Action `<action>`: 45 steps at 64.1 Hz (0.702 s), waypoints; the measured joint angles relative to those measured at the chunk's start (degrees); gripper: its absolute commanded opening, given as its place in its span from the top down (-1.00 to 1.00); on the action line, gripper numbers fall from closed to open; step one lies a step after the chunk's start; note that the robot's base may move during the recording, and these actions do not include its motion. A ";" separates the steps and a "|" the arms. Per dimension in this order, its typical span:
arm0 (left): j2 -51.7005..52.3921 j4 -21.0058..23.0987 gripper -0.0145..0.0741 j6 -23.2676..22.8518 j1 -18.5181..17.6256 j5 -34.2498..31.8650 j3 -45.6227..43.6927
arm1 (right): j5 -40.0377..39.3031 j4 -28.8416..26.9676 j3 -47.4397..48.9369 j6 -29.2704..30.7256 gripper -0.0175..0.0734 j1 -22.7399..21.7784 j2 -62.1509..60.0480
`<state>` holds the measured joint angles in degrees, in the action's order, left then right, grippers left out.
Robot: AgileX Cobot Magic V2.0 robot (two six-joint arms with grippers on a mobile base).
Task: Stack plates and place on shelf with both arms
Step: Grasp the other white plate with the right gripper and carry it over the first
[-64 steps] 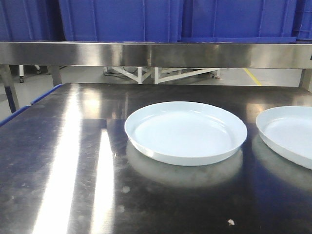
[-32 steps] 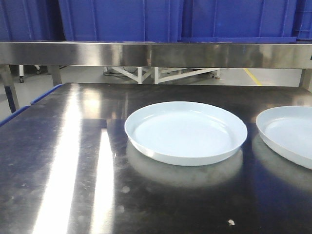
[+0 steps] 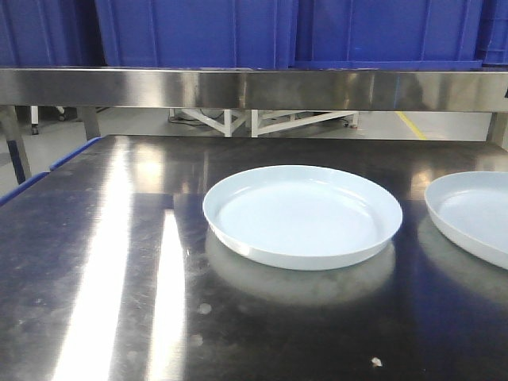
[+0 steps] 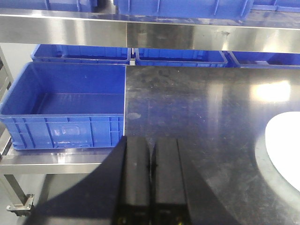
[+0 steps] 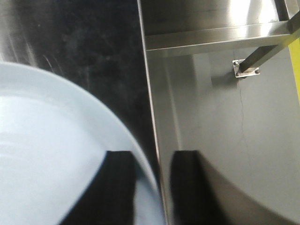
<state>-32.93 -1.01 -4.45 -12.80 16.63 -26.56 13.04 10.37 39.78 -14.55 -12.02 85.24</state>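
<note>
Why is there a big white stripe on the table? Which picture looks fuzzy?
Front view: light glaring off the shiny table; the middle plate mirrors faintly in it. Right wrist view: the rim of the right plate by the right pincer is smeared.

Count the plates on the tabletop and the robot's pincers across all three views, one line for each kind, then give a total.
Plates: 2 (central plate, right plate)
Pincers: 2 (left pincer, right pincer)
Total: 4
</note>
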 measured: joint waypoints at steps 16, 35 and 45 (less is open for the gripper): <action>0.00 0.00 0.48 0.00 0.00 -0.09 0.00 | 0.83 -0.10 0.79 -0.13 0.57 0.00 -3.24; 0.00 0.00 0.48 0.00 0.00 -0.09 0.00 | 3.80 -1.29 7.69 -0.13 0.57 0.74 -13.40; 0.00 0.00 0.48 0.00 0.00 -0.09 0.00 | 4.20 -3.25 10.18 -0.13 0.57 6.36 -15.56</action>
<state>-32.93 -1.01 -4.45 -12.80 16.54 -26.56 17.24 7.13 49.95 -14.68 -5.66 69.68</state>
